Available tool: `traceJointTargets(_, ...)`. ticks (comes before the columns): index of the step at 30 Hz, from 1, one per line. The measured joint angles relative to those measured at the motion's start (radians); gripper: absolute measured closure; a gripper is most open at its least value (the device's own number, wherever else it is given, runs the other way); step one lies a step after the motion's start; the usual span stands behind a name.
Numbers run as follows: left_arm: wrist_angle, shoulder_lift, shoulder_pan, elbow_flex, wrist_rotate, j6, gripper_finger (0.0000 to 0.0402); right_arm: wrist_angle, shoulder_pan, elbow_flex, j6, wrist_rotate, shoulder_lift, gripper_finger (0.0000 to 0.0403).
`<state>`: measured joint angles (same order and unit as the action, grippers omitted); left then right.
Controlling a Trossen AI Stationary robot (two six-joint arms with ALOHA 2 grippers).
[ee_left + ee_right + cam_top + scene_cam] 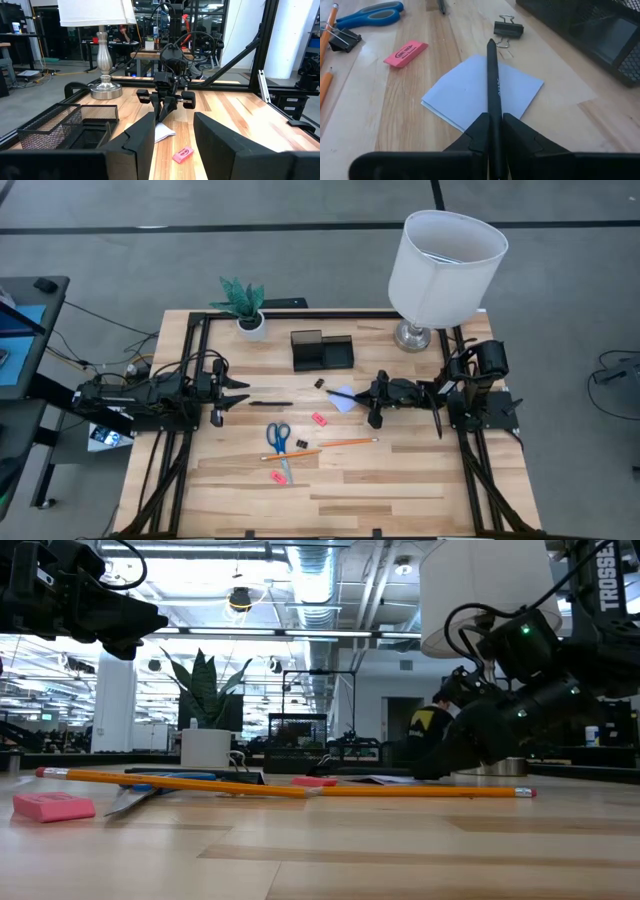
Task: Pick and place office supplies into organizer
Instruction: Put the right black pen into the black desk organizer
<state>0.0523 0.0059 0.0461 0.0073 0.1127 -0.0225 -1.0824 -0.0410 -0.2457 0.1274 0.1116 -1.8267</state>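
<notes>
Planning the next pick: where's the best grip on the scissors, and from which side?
Grip the scissors from straight above, at the narrow crossing between handles and blades. They lie flat on the table, blue handles toward the organizer, blades pointing away. Watch the pencil crossing them and the clip close beside.

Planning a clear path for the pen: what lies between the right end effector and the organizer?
High view: a black clip and the pale paper notes between the right end effector, shut on the pen, and the organizer.
</notes>
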Motion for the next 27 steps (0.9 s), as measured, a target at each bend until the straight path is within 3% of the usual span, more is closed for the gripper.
traceJointTargets(14,0.0,0.0,0.0,0.0,0.0,0.0,0.0274,-0.004,0.0,-0.009,-0.021,0.0,0.011,0.0368)
traceJointTargets(27,0.0,0.0,0.0,0.0,0.0,0.0,0.0274,0.061,-0.001,-0.009,-0.072,0.001,0.123,0.0368)
